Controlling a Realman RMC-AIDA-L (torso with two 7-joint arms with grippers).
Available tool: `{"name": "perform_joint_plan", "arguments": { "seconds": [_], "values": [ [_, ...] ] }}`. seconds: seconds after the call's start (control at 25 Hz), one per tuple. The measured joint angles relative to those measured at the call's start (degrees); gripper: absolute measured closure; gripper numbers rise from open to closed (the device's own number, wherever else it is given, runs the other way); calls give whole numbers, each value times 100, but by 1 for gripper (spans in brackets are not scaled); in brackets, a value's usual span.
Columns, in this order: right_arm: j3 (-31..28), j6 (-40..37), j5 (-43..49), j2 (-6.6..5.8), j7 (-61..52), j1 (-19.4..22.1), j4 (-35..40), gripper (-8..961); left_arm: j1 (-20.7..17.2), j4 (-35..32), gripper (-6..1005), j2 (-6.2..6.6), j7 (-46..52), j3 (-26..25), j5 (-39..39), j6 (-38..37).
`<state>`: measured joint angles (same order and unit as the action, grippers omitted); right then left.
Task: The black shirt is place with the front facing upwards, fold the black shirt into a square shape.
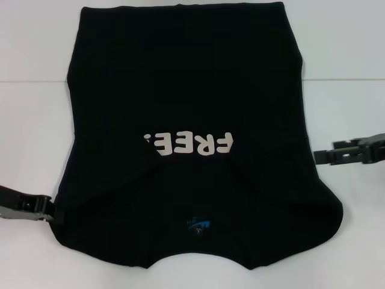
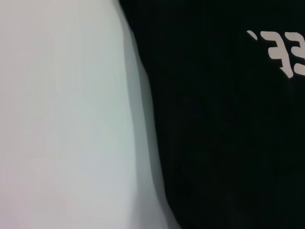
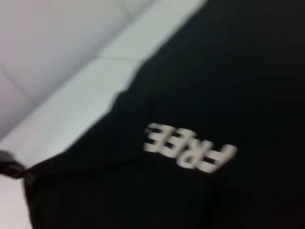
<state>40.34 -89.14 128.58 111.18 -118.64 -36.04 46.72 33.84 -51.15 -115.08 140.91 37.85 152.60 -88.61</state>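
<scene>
Gripping black shirt [image 1: 186, 108] edge, my left gripper [image 1: 55, 211] clenched on it | my right gripper [image 1: 322, 156] beside shirt, jaw state unclear | white table [image 1: 36, 90]

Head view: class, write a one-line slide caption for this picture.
Black shirt lies print-up on the white table, left gripper at its edge, right gripper just beside it.

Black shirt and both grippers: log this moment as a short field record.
item: black shirt, front up, "FREE!" lettering showing
fold state: both sleeves look folded in; not yet a square
neck label: blue, at the near end
left gripper: at the shirt's near left edge, contact unclear
right gripper: beside the right edge, apart from the cloth
surface: white table
</scene>
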Motion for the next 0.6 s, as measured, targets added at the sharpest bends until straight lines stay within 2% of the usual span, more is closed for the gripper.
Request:
{"name": "perform_joint_plan", "arguments": {
  "seconds": [0.08,0.16,0.36,0.6],
  "values": [
    [8,-177,519,-162,-707,-289,103,25,-1,-1,947,1,-49,-11,-3,-49],
    [5,-349,1256,-201,-1382,-578,289,38,-1,0,961,1,-92,-18,-6,-71],
    [114,-439,2667,1,-1856,-1073,324,70,21,38,962,10,-132,-20,-9,-93],
    [637,-253,2841,227,-1782,-1166,166,86,8,43,961,12,-145,-18,-11,-103]
  ]
}}
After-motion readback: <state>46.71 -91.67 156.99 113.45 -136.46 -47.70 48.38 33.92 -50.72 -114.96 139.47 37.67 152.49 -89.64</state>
